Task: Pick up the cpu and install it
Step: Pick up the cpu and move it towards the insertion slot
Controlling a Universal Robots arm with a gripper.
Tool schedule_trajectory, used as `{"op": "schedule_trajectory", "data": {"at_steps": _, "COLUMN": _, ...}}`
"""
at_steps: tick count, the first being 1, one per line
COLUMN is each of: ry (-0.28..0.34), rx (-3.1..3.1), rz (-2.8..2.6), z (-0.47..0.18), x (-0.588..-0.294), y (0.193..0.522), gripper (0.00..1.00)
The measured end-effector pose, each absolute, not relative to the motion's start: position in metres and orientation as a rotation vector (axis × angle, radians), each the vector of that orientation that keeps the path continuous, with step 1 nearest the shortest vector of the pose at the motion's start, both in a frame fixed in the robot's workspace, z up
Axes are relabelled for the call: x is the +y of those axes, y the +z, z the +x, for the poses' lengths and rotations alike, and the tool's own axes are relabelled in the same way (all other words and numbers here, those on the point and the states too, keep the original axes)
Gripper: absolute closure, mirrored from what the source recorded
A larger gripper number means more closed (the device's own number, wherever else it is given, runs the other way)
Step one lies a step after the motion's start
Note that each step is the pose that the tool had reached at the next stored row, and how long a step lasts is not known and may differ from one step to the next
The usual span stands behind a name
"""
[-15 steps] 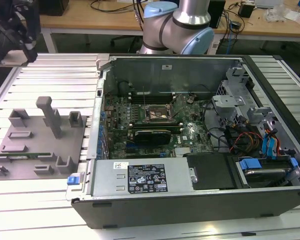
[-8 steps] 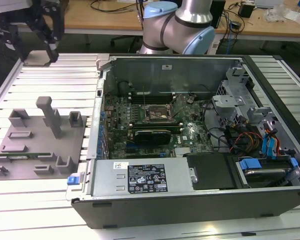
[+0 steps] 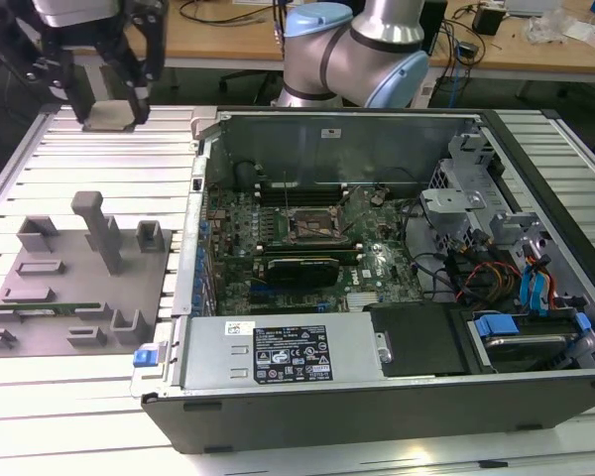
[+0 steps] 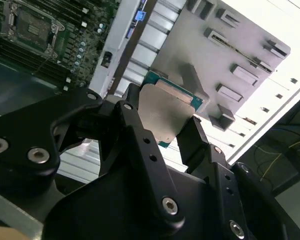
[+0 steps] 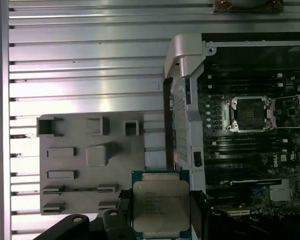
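We see the gripper (image 3: 112, 109) high at the exterior view's far left, hanging above the slatted metal tabletop (image 3: 99, 169) beyond the grey tray (image 3: 79, 256). Its black fingers (image 4: 140, 135) are pinched on the cpu (image 3: 109, 119), one on each of two opposite edges, so the chip is off every surface and in the air. In both wrist views the cpu (image 4: 167, 112) (image 5: 161, 205) shows its pale silver top with a thin green border around it, and the gripper (image 4: 165, 120) (image 5: 161, 212) frames it on both sides. In the first wrist view the chip sits in front of the tray's (image 5: 80, 180) near edge and the side wall of the open computer case (image 5: 182, 100). A thin green memory stick (image 3: 50, 309) lies in a slot of the tray. Inside the case (image 3: 377, 124), well apart from the gripper, we see the motherboard's square socket (image 3: 309, 226) (image 5: 249, 114) (image 4: 32, 27) with its dark centre uncovered and no chip in it. The arm's pale blue and silver joint (image 3: 357, 50) stands behind the case.
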State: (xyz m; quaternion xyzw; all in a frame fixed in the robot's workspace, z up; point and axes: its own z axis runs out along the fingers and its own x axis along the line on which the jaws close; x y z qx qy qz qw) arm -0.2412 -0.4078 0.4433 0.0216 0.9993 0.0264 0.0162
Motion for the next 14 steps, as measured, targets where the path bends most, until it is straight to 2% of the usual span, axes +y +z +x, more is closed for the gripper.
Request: {"op": "schedule_trajectory", "data": {"at_steps": 14, "ry": 0.082, "rx": 3.107, "rz": 0.067, "z": -0.169, "x": -0.408, "y": 0.443, "gripper": 0.45}}
